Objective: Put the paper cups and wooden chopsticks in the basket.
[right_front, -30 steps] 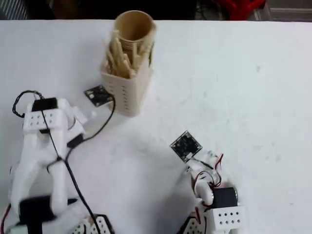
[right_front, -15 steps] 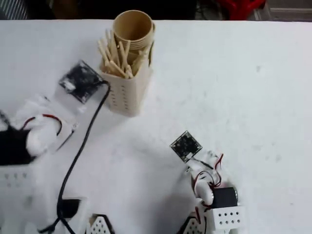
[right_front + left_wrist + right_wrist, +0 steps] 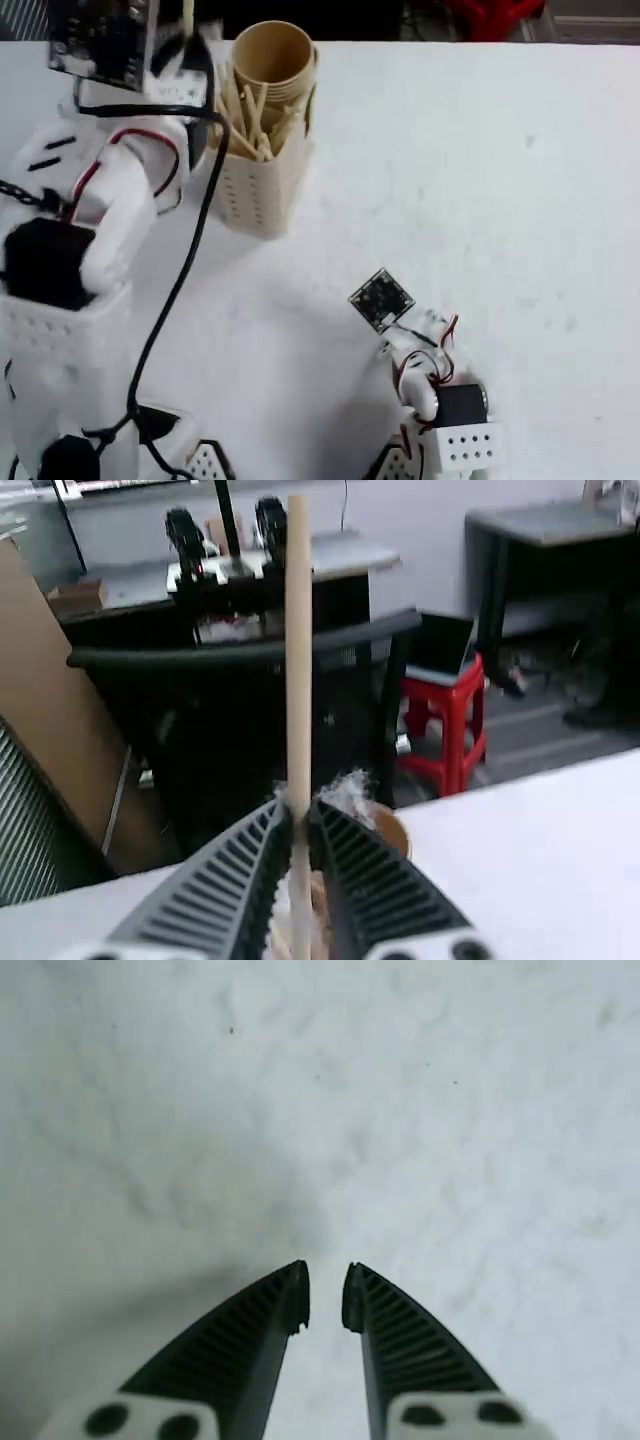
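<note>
A: Why is the left gripper [image 3: 298, 825] up high?
B: I have it clamped on one upright chopstick [image 3: 298, 630], beside the basket [image 3: 255, 195] that holds the paper cups [image 3: 272, 55], likely for dropping in. The right gripper [image 3: 325, 1295] is slightly parted and empty, low over the table [image 3: 450, 1110].

White table [image 3: 520, 180] with perforated basket [image 3: 255, 195] near far edge, holding paper cups [image 3: 272, 55] and chopsticks [image 3: 243, 118]; left arm [image 3: 90, 230] raised just beside it, right arm [image 3: 440, 400] folded at near edge.
</note>
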### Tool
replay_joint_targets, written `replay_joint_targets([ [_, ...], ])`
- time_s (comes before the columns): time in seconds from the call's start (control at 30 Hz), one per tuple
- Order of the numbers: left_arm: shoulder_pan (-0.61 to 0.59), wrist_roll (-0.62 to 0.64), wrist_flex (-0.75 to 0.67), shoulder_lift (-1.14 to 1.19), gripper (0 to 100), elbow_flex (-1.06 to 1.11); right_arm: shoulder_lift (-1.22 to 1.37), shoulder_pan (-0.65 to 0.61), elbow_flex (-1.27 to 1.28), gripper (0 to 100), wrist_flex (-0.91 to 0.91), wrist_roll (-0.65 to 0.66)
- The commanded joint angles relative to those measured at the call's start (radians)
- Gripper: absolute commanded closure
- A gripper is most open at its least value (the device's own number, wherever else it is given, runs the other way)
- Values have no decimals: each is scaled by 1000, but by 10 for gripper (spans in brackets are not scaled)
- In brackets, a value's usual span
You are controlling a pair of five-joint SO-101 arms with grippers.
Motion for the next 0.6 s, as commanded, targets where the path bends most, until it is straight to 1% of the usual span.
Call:
replay_joint_targets([
  [0.0,18,48,-252,5,977,80,-8,1,5,925,4,15],
  [0.17,33,48,-399,5,977,210,-8,-1,5,925,4,15],
  [0.27,33,48,-456,7,977,298,-8,-1,5,925,4,15],
  [0.43,27,43,-595,5,977,506,-8,-1,5,925,4,15],
  [0.57,30,41,-632,5,974,643,-8,-1,5,925,4,15],
])
